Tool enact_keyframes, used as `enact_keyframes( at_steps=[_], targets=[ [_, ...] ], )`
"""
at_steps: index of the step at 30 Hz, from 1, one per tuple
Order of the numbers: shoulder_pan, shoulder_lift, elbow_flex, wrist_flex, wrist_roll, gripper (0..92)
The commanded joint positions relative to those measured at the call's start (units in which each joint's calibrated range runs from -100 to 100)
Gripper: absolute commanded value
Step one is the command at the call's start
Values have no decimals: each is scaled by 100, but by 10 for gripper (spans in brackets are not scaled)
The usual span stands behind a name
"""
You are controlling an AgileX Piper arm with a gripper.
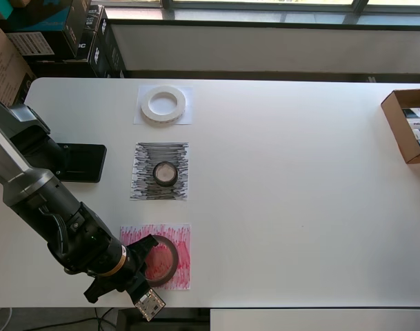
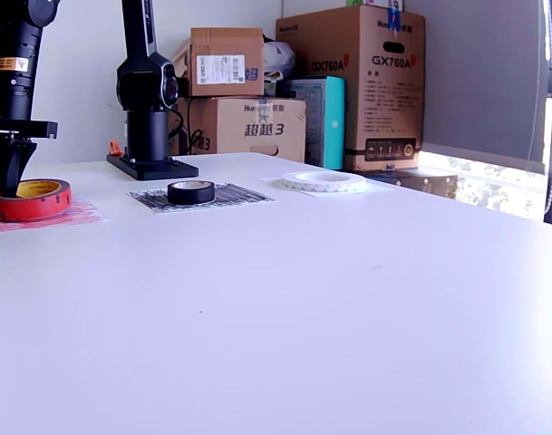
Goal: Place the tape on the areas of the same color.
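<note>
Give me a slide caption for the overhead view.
Three tape rolls on matching sheets; claw at the red roll.

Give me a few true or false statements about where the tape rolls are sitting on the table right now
1. The white tape roll lies on the plain white sheet. True.
2. The black tape roll lies on the red-scribbled sheet. False: it lies on the black-scribbled sheet.
3. The red tape roll lies on the red-scribbled sheet. True.
4. The gripper is over the white roll. False: it is at the red roll.
5. Two rolls are stacked. False: each lies on its own sheet.
</note>
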Motion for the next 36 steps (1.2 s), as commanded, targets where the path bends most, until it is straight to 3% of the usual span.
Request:
enact_keyframes(
  at_steps=[1, 5, 8, 19, 31, 36],
  targets=[
    [36, 20, -49, -63, 27, 134],
    [36, 20, -49, -63, 27, 371],
    [36, 20, -49, -63, -38, 457],
    [107, -158, -322, 38, -30, 463],
    [123, -1898, -703, 38, -276, 462],
    [581, -2356, -967, 30, -472, 461]
  ],
)
